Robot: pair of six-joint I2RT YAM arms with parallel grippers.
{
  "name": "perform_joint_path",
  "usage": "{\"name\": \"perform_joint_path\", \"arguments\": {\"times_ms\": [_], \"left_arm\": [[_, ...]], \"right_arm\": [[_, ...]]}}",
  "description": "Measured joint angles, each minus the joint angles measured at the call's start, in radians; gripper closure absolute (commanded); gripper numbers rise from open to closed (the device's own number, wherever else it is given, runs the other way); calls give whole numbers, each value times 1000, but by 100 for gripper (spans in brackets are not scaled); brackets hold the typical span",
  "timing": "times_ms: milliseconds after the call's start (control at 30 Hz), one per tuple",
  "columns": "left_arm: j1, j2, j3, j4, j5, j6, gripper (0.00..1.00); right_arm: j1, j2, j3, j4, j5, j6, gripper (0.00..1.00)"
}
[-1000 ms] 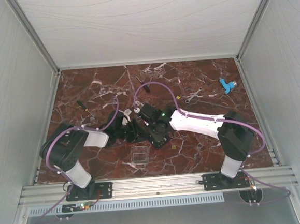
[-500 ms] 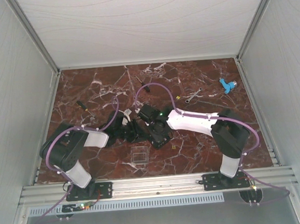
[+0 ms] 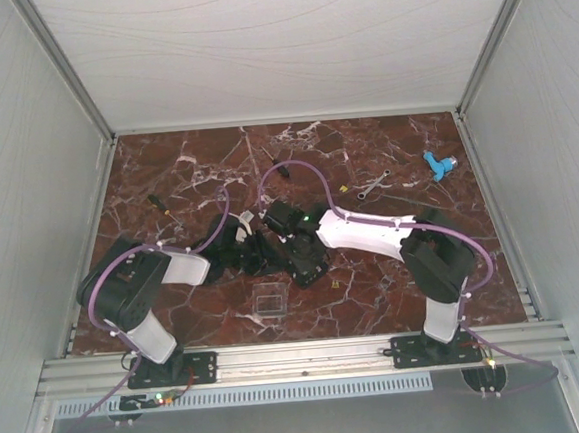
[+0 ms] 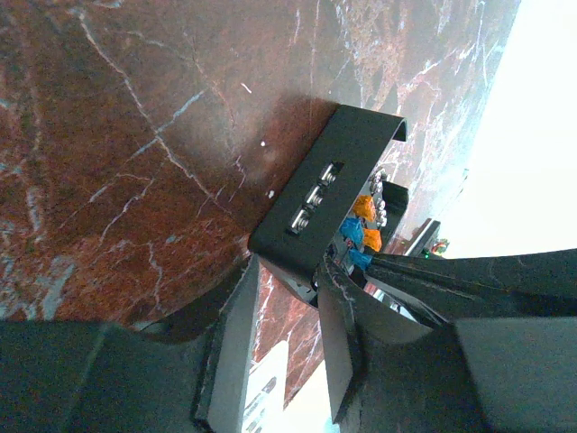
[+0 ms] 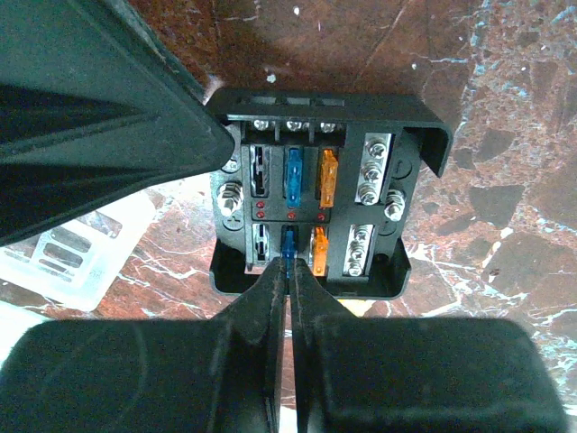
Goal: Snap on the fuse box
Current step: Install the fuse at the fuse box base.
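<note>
The fuse box point(image 5: 320, 203) is a black square box lying face-open, with blue and orange fuses and silver screws in its slots. My right gripper point(image 5: 288, 262) is shut, its tips touching the near end of a blue fuse point(image 5: 287, 242) in the lower row. My left gripper point(image 4: 290, 271) is part open at a corner of the fuse box point(image 4: 311, 194); one of its fingers point(image 5: 99, 135) fills the upper left of the right wrist view. From above, both grippers point(image 3: 260, 247) point(image 3: 280, 245) meet mid-table and mostly hide the box.
A clear plastic lid point(image 3: 268, 301) point(image 5: 81, 248) lies near the front edge beside the box. A black screwdriver point(image 3: 160, 205) lies at the left. A small wrench point(image 3: 372, 184) and a blue part point(image 3: 439, 165) lie at the back right. White walls enclose the table.
My right gripper has closed the last small gap, and its arm has shifted slightly left. My left arm and the box have not moved.
</note>
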Motion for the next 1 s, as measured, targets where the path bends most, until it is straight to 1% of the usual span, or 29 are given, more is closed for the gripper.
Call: {"name": "perform_joint_path", "arguments": {"times_ms": [433,867,1000], "left_arm": [[0,0,-1,0,0,0,67],[0,0,-7,11,0,-3,67],[0,-3,-19,27,0,-9,68]], "right_arm": [[12,116,115,-122,-4,-40,100],[14,148,152,-156,-1,-43,100],[14,119,127,-129,-1,-43,100]]}}
